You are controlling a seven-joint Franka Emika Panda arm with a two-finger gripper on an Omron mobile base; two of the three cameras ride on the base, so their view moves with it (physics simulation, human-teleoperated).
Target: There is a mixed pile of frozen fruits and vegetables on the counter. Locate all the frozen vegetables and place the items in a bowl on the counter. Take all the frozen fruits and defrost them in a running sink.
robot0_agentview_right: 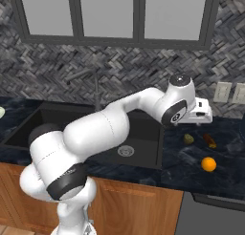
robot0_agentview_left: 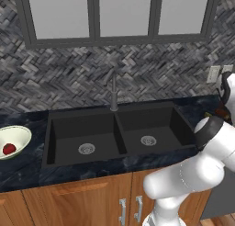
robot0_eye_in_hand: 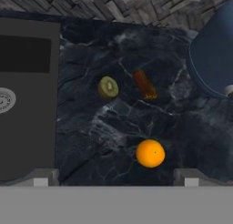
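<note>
My gripper (robot0_eye_in_hand: 116, 178) hangs open over the dark marbled counter (robot0_eye_in_hand: 113, 123), right of the black sink (robot0_eye_in_hand: 27, 95), with nothing between its fingertips. Below it lie a bright orange ball (robot0_eye_in_hand: 150, 153), a yellowish-olive lump (robot0_eye_in_hand: 108, 87) and a dark reddish-brown oblong vegetable (robot0_eye_in_hand: 144, 84), all apart from each other. The right base view shows the hand (robot0_agentview_right: 200, 113) above the same orange ball (robot0_agentview_right: 208, 164), lump (robot0_agentview_right: 189, 139) and oblong (robot0_agentview_right: 209, 140). Far left of the sink (robot0_agentview_left: 82, 128), the pale bowl (robot0_agentview_left: 24, 132) holds a small red round item (robot0_agentview_left: 9, 149).
A tall dark faucet (robot0_agentview_left: 113, 89) stands behind the sink's divider. A large dark blue rounded object (robot0_eye_in_hand: 214, 54) sits on the counter just beyond the oblong. Wall outlets (robot0_agentview_right: 222, 91) are on the herringbone backsplash. Wooden cabinets run under the counter.
</note>
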